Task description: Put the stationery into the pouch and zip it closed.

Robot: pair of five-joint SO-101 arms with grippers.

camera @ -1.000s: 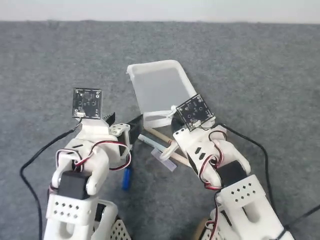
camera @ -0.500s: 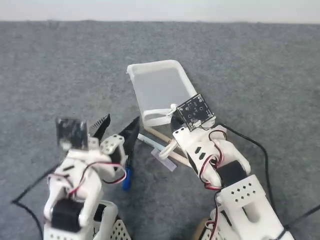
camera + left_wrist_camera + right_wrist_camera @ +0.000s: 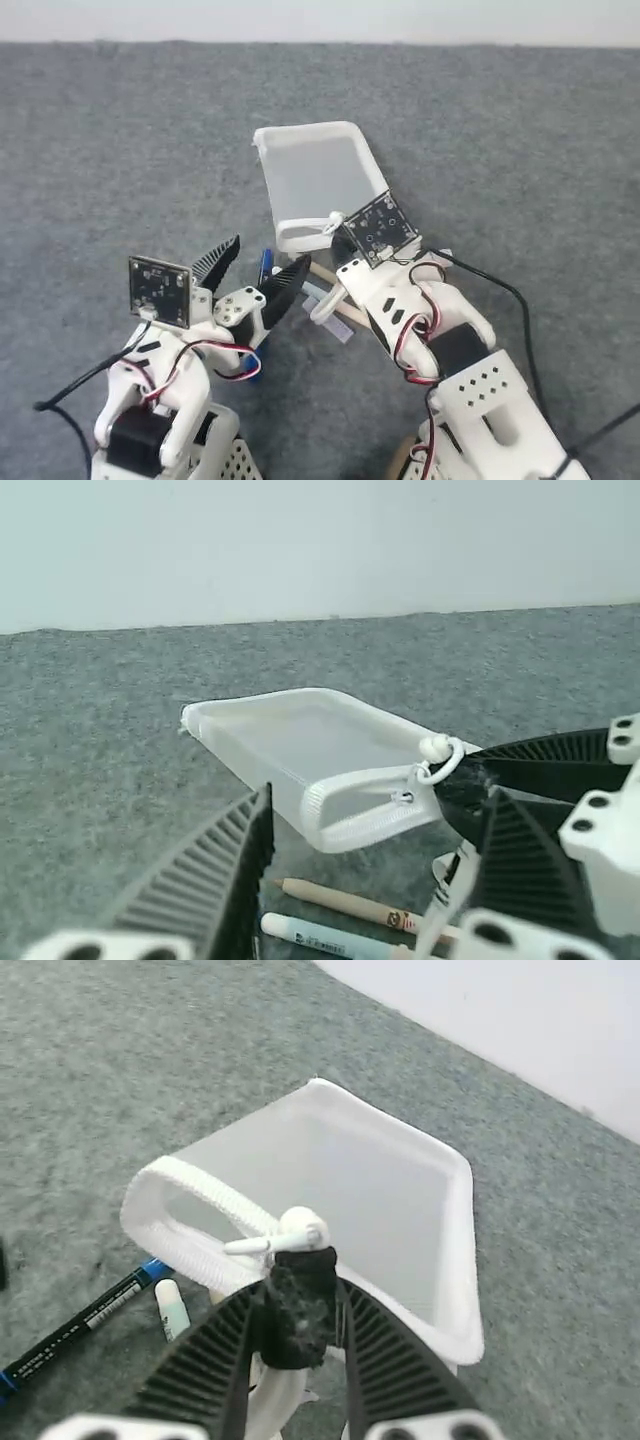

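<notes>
Right pincer [image 3: 337,228], clamped on the pouch [image 3: 320,175] rim mid-frame, should hold its mouth open while the wide-open, empty left pincer [image 3: 273,250] straddles the blue pen [image 3: 265,266].

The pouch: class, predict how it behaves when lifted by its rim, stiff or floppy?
Probably floppy: the pouch bows at its rim where the right hand pinches it. Likely light too: its walls look thin and translucent.
</notes>
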